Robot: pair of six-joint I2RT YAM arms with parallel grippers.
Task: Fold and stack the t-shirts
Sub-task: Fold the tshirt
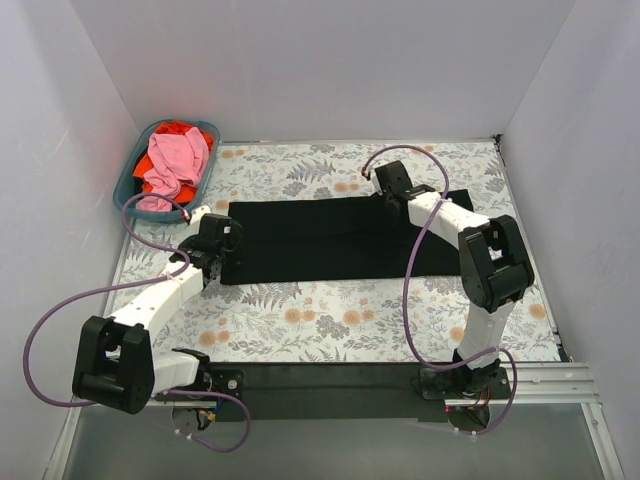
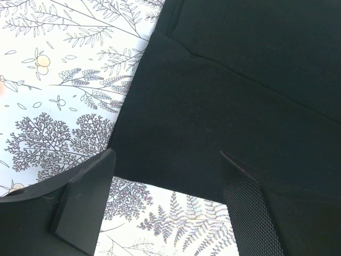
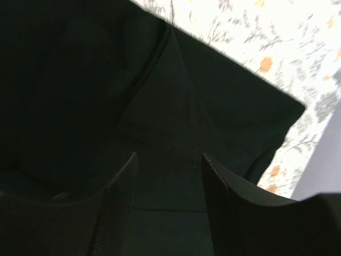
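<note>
At the far left corner of the table, a teal basket (image 1: 124, 180) holds a crumpled pink t-shirt (image 1: 178, 160) lying on top of an orange-red t-shirt (image 1: 172, 128); both sit inside the basket, close beside the left arm. Next, the left arm reaches forward from its base and its left gripper (image 1: 222, 245) sits at the left end of the black t-shirt (image 1: 330, 240); in the left wrist view the left gripper (image 2: 168, 160) has its jaws spread wide, one finger (image 2: 85, 197) over the flowered table cover (image 2: 58, 106), the other finger (image 2: 250, 213) over the black t-shirt (image 2: 240, 96), with the cloth's edge running between them; nothing is pinched. The black t-shirt lies flat across the middle of the flowered table cover (image 1: 300, 320) as a long band, touching neither of the other shirts. Toward the right, the right gripper (image 1: 388, 195) hangs over the shirt's far edge; in the right wrist view the right gripper (image 3: 169, 157) also has its jaws apart, with a raised crease of the black t-shirt (image 3: 176, 96) below them; whether the fingers touch the cloth cannot be told.
</note>
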